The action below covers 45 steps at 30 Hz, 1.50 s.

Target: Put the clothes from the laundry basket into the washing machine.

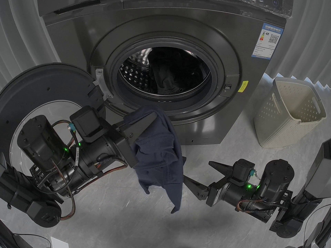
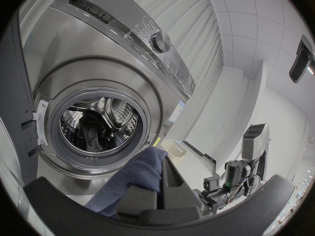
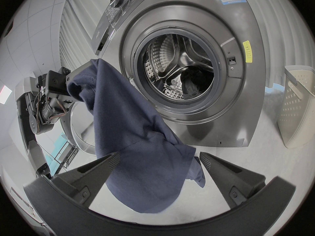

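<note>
Clamped in left gripper, just below open mouth of the washing machine: navy garment, hanging loose. Before the machine, right gripper spread wide, holding nothing. From right wrist view, cloth near its fingers; dark clothing inside drum.

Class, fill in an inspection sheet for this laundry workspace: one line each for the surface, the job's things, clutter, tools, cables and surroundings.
Surface: grey floor, smooth.
Job's things: washing machine with its door swung open; dark garment in the drum; navy garment hanging before the opening; laundry basket on the floor right of the machine, no clothes seen in it.
Clutter: nothing seen.
Grippers: left tool shut on the navy garment; right tool open, low beside the garment's hanging end.
Cables: left arm's cable and right arm's cable loop close to their arms.
Surroundings: pale curtain behind the machine.
</note>
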Motion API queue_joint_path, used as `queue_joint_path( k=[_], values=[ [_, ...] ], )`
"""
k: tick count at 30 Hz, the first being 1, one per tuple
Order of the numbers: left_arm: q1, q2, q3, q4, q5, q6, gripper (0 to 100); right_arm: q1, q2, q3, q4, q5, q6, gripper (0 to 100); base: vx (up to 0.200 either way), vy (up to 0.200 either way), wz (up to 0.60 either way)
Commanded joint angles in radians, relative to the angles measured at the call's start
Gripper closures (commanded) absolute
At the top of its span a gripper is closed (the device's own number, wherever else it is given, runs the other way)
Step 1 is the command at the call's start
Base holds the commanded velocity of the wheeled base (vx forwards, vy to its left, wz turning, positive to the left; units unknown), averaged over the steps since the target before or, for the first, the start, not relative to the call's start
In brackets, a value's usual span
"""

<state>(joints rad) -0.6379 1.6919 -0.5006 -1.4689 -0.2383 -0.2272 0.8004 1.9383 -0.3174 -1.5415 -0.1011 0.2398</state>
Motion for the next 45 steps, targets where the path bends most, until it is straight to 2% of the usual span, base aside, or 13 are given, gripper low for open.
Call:
queue_joint_path(
  k=[1,4,11,13,18,19,20,23,30,38,45],
  values=[
    [0.001,0.025,-0.018,-0.001,0.022,0.002,100,0.039,-0.005,-0.005,0.000,0.003,0.000,0,0.000,0.000,0.00],
    [0.001,0.032,-0.038,-0.002,0.045,0.002,100,0.069,-0.005,-0.020,0.000,0.004,-0.002,0,0.000,0.000,0.00],
    [0.000,0.037,-0.058,0.007,0.051,0.003,100,0.140,0.005,-0.054,0.000,0.007,-0.008,0,0.000,0.000,0.00],
    [0.001,0.046,-0.067,0.004,0.053,0.002,100,0.138,0.011,-0.071,0.000,0.007,-0.022,0,0.000,0.000,0.00],
    [0.000,0.041,-0.067,0.002,0.053,0.000,100,0.085,0.070,-0.130,0.000,0.017,-0.045,0,0.000,0.000,0.00],
    [0.000,0.038,-0.068,0.004,0.053,0.002,100,0.029,0.102,-0.161,0.000,0.043,-0.066,0,0.000,0.000,0.00],
    [0.000,0.037,-0.067,0.004,0.051,0.000,100,0.006,0.111,-0.175,0.000,0.052,-0.077,0,0.000,0.000,0.00],
    [0.000,0.034,-0.059,0.002,0.051,0.000,100,-0.046,0.116,-0.192,0.000,0.058,-0.086,0,0.000,0.000,0.00],
    [0.000,0.035,-0.058,-0.001,0.051,0.000,100,-0.064,0.126,-0.198,0.000,0.064,-0.100,0,0.000,0.000,0.00],
    [-0.002,0.034,-0.049,-0.004,0.050,0.000,100,-0.119,0.186,-0.345,0.000,0.064,-0.102,0,0.000,0.000,0.00],
    [-0.003,0.035,-0.047,0.001,0.051,0.002,100,-0.136,0.168,-0.371,0.000,0.064,-0.102,0,0.000,0.000,0.00]
  ],
)
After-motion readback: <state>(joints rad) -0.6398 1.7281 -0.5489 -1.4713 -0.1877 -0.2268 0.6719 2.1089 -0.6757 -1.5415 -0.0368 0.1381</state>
